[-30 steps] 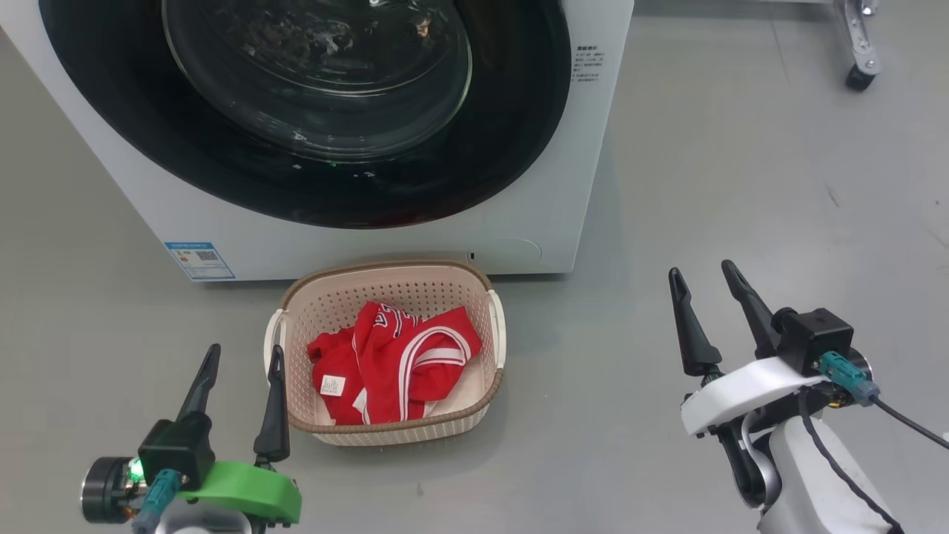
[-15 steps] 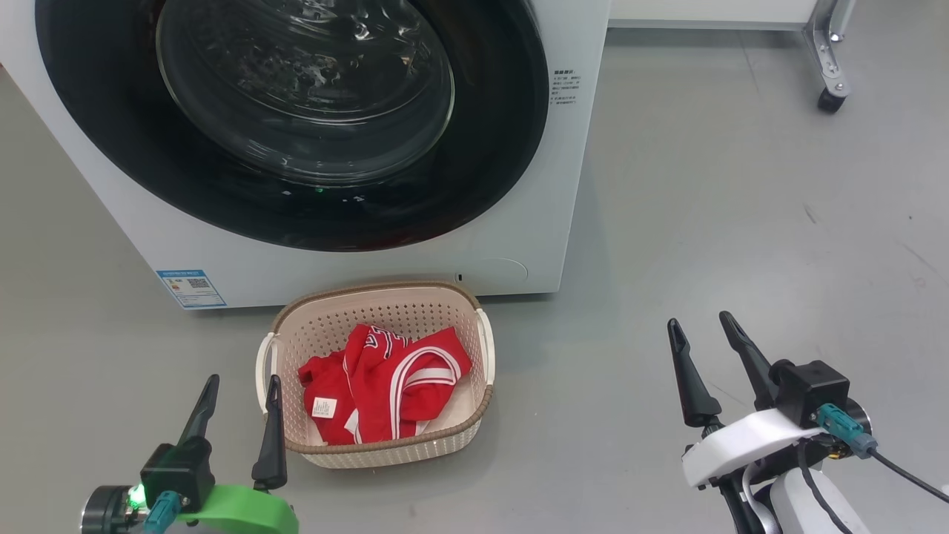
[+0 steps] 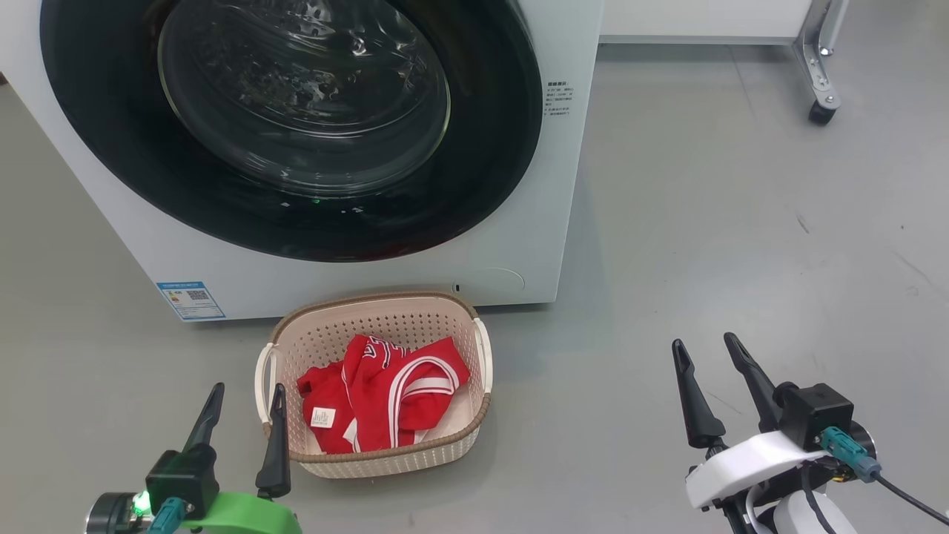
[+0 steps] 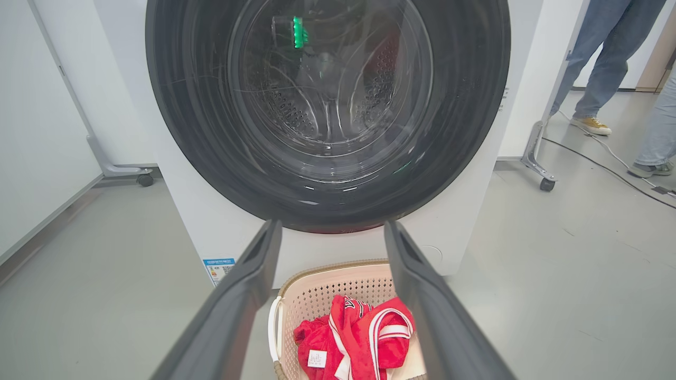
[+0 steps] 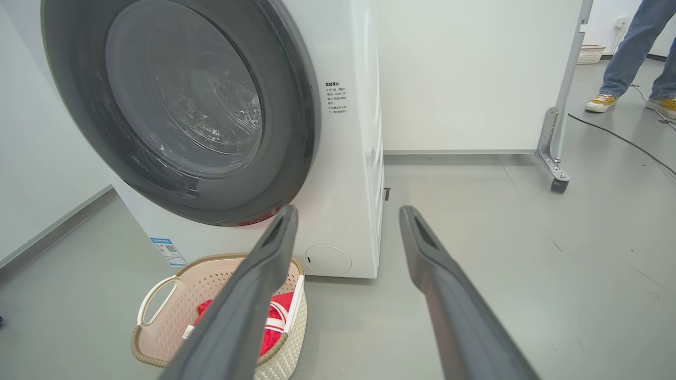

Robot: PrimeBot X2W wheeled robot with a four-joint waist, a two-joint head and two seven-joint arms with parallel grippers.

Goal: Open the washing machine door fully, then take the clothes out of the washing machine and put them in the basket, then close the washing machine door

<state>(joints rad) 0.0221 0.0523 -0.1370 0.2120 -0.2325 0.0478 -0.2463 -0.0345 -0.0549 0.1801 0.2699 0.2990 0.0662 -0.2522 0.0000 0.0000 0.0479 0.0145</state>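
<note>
The white washing machine (image 3: 519, 245) (image 4: 195, 227) (image 5: 348, 174) stands ahead with its round black-rimmed door (image 3: 296, 126) (image 4: 327, 105) (image 5: 185, 111) closed flat against the front. In front of it on the floor sits the cream basket (image 3: 385, 463) (image 4: 317, 285) (image 5: 158, 327), and the red clothes (image 3: 382, 389) (image 4: 359, 338) (image 5: 272, 327) lie crumpled inside it. My left gripper (image 3: 246, 387) hangs open just left of the basket, nothing between its fingers. My right gripper (image 3: 704, 343) is open too, well to the right of the basket over bare floor.
Grey floor stretches wide to the right of the machine. A white partition on a castor foot (image 3: 819, 111) (image 5: 559, 183) stands behind at the right. A person's legs in jeans (image 4: 602, 58) (image 5: 628, 47) and a floor cable (image 4: 607, 169) lie beyond it.
The head camera has tilted, so the whole picture has slid down and more of the machine shows. Both grippers sit lower in the head view and stay open. The clothes and basket have not moved.
</note>
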